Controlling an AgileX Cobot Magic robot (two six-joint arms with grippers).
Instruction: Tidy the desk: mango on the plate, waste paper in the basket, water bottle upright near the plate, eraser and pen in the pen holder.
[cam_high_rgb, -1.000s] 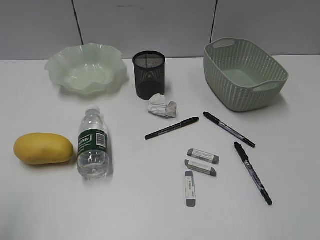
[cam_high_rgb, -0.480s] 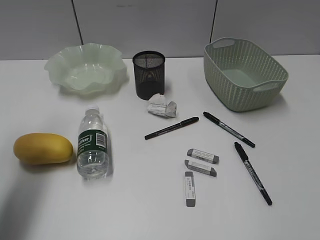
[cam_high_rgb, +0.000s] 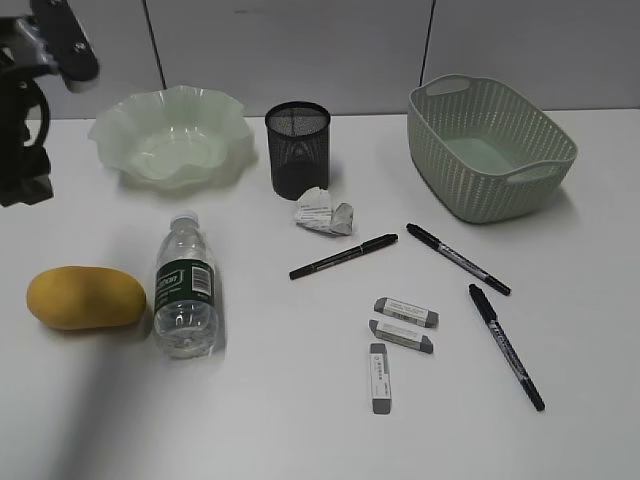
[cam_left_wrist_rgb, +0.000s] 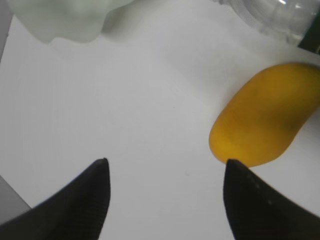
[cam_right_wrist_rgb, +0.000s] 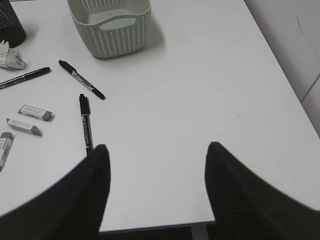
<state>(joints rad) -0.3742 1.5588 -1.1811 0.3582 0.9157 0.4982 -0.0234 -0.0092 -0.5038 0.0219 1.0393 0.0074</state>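
The mango (cam_high_rgb: 86, 297) lies on its side at the near left of the desk (cam_high_rgb: 300, 430), just beside the water bottle (cam_high_rgb: 186, 290), which is lying down with its white cap pointing toward the far edge. Neither has been dealt with: the plate (cam_high_rgb: 170, 135) at the far left holds nothing, and the bottle is not upright. Right of the plate stands the pen holder (cam_high_rgb: 298, 148); nothing shows above its rim, though its inside cannot be seen well. The waste paper (cam_high_rgb: 324, 212) sits on the desk just in front of it, well apart from the basket (cam_high_rgb: 488, 145) at the far right, which appears empty. Three black pens (cam_high_rgb: 344, 256) are scattered across the middle and right, and three grey erasers (cam_high_rgb: 405, 312) lie close together near the front. By this layout, no part of the task is done yet.

In the left wrist view the left gripper (cam_left_wrist_rgb: 165, 172) hangs over bare desk with its jaws spread and nothing between them; the mango is just beside one fingertip, so picking it up looks like the step in hand. The right gripper (cam_right_wrist_rgb: 155, 155) is likewise released and empty, hovering above the near right of the desk, away from the pens.

The bottle's dark green label carries white print, and the erasers and pens have printed bands, but none of this writing is legible.
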